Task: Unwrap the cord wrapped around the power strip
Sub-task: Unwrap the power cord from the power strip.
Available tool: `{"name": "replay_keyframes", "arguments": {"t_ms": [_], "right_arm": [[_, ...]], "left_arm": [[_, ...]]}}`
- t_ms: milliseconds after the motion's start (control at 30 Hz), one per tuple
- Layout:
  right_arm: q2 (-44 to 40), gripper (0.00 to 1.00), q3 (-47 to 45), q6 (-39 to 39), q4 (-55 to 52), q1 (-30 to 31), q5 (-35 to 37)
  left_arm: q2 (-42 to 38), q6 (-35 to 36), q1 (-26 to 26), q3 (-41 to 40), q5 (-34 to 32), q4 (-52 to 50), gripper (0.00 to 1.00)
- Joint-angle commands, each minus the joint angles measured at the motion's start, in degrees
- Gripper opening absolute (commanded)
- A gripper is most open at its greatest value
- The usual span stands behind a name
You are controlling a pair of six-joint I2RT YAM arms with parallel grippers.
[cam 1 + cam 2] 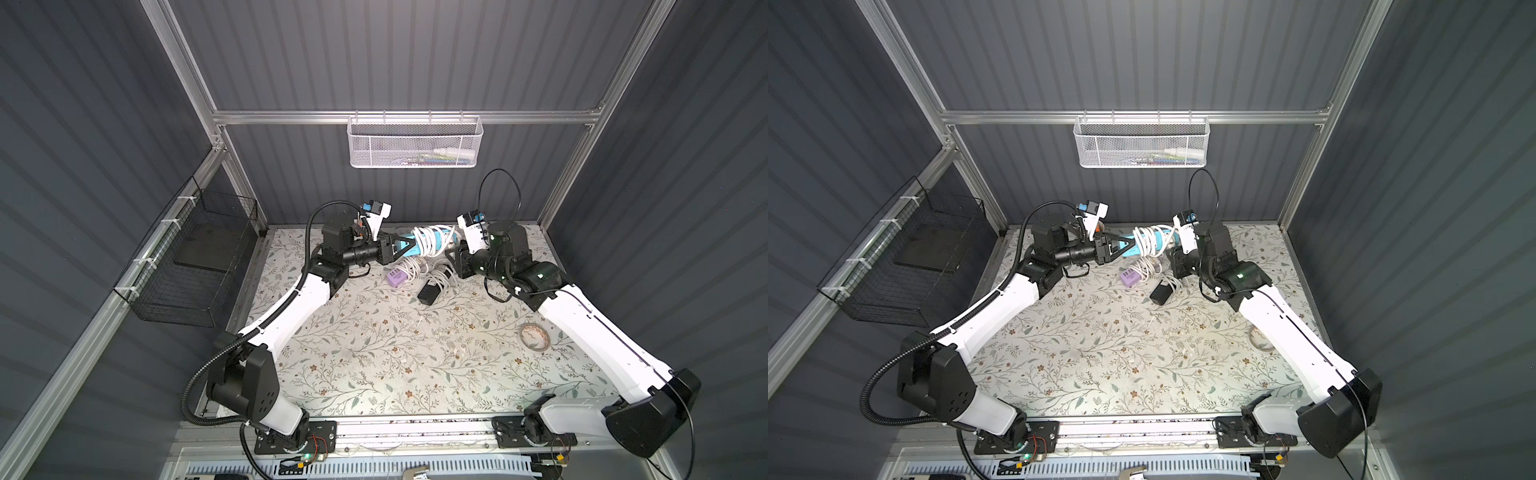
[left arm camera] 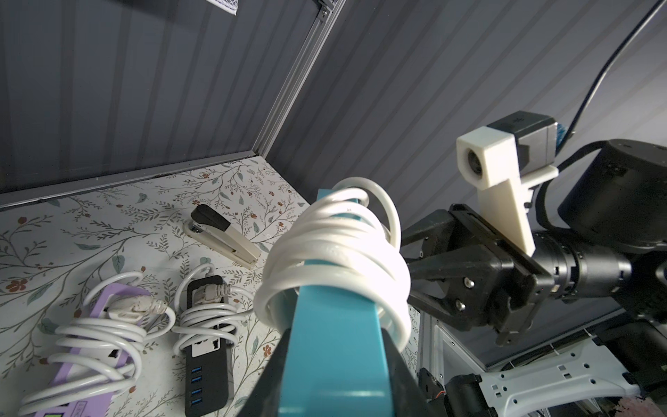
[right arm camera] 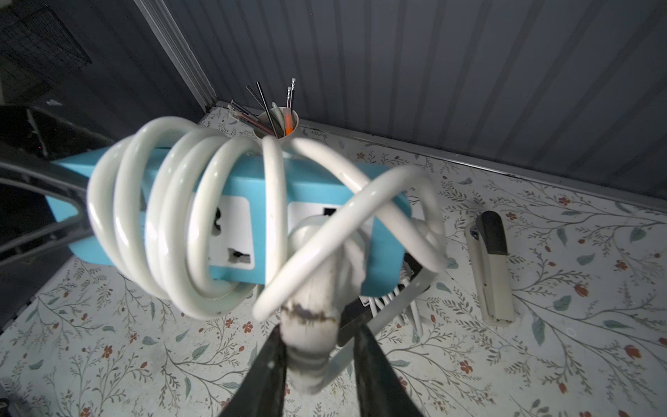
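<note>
Right wrist: I see right gripper [image 3: 317,335] jaws apart, plug [image 3: 310,321] between; left gripper [image 2: 334,343] clamps strip [image 2: 332,375], cord [image 3: 126,216] coiled.

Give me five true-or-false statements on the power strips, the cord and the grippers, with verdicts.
1. The left gripper holds the blue power strip above the table. True.
2. The white cord is fully off the blue strip. False: several loops wrap it.
3. The cord's plug sits between the jaws of the right gripper. True.
4. The purple power strip is lifted too. False: it lies on the table.
5. A stapler lies on the table. True.
</note>
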Motion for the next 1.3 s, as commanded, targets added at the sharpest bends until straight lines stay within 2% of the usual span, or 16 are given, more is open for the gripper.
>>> {"name": "replay_keyframes", "arguments": {"t_ms": [0, 167, 300, 567, 667, 767, 1067, 1267], "right_arm": [[0.5, 0.21, 1.3, 0.1, 1.2, 0.3, 0.3], [0.8, 0.00, 1.4, 0.1, 1.1, 0.3, 0.6], [1.1, 0.00, 1.7, -0.2, 0.4, 1.2, 2.3], [3.7, 0.00, 4.6, -1.4, 0.0, 8.0, 7.2], [4.3, 0.00, 5.5, -1.0, -0.3, 8.8, 6.9], [3.3, 0.00, 5.3, -0.8, -0.2, 8.2, 7.2], [-0.9, 0.00, 2.8, 1.8, -0.2, -0.9, -3.7], [-1.0, 0.00, 2.6, -0.2, -2.0, -0.6, -0.5]], "left_arm": [[-3.0, -1.1, 0.3, 0.2, 2.3, 5.3, 0.00], [-2.8, -1.3, 0.2, 0.1, 2.1, 5.4, 0.00], [-2.9, -0.8, 0.2, 0.1, 1.2, 5.0, 0.00], [-3.0, -0.6, 0.2, -0.2, 0.1, 4.9, 0.00], [-3.0, -0.3, 0.3, -0.3, -0.2, 4.6, 0.00], [-3.1, -0.1, 0.3, -0.2, -0.3, 4.3, 0.00], [-3.6, 0.4, 0.3, -0.3, -0.6, 3.9, 0.00], [-3.8, 0.6, 0.2, -0.3, -1.2, 3.6, 0.00]]}}
